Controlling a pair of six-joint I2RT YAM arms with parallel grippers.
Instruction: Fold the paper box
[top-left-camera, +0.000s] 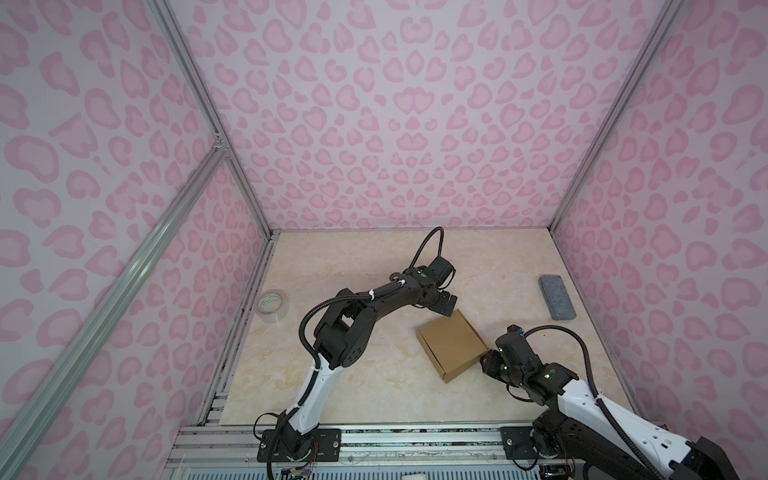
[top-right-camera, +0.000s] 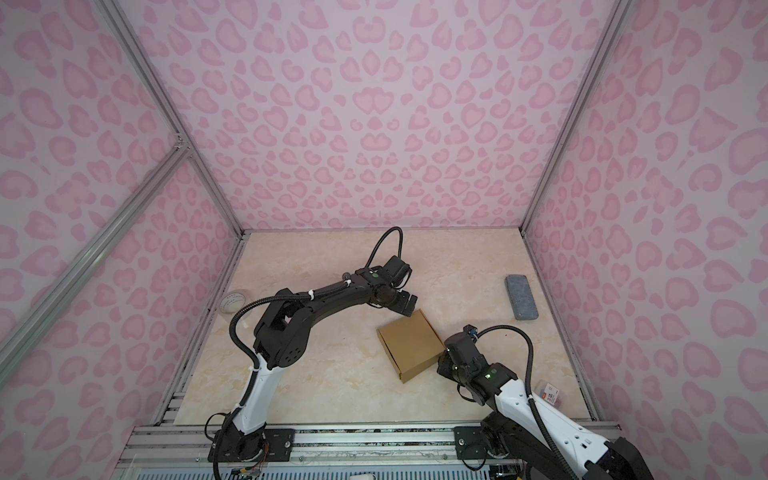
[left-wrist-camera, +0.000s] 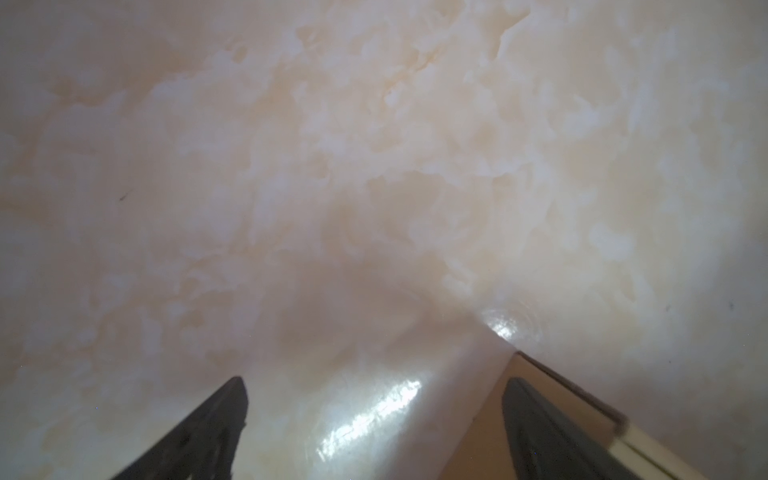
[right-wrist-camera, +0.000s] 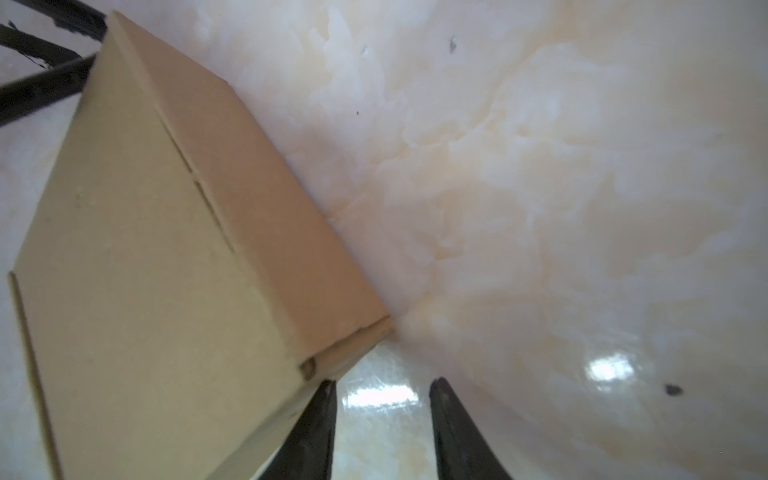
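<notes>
Brown cardboard paper box (top-left-camera: 452, 345) lies closed and flat mid-tabletop (top-left-camera: 353, 395), set diagonally. Your right pincer (right-wrist-camera: 384, 381) sits just beside its right-hand corner, jaws parted, gripping nothing. Your left pincer (left-wrist-camera: 374, 380) is spread wide over the far corner, empty. Both look about equally near.

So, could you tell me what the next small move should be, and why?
Probably ease the right gripper back from the paper box: the box already looks closed and flat, and the gripper sits open beside its corner, holding nothing.
</notes>
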